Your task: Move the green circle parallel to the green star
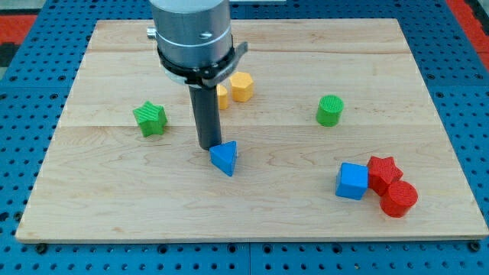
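Counter: pale wooden board [306,206] with plank seams, resting on a blue perforated base [23,114].
Landmark: green star-shaped plastic block [150,118], toward the view's left on the counter.
Rod: straight dark rod hanging from a grey cylindrical mount [192,34]; the tip [206,147] sits to the right of the green star and slightly below it.
Hand: none fitted, only the rod, so nothing is grasped.
Blue block: blue triangular plastic block [225,157], just right of and below the tip, touching or nearly touching; contact cannot be settled.
Task item: green round plastic block [330,110], well to the right of the green star, at about the same height in the view, well apart from the tip.
Yellow blocks: yellow hexagonal block [241,86] up and right of the green star; a second yellow block [221,96] beside it, partly hidden by the rod.
Far cluster: blue cube [352,181], red star [382,171] and red cylinder [399,198], bunched together far right of and below the green star.
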### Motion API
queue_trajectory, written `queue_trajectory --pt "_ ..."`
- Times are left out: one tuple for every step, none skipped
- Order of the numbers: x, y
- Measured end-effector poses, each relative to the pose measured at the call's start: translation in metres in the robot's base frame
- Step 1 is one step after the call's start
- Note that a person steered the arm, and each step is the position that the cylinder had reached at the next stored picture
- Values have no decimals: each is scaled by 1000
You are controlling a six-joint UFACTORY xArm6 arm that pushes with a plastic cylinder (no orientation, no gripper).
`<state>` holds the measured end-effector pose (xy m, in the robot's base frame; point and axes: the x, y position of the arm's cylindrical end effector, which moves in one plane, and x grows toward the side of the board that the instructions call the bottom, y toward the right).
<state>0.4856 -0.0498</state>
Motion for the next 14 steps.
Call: queue_trajectory --pt "2 -59" --pt "24 35" --pt "22 157" --pt "15 133" --pt "-10 126" --pt "-25 230" --pt "-25 322" --pt "-66 210" --pt "-77 84" --pt "-76 114" --pt "-76 120" --pt "-76 120" --pt "-76 107" --pt "-76 85"
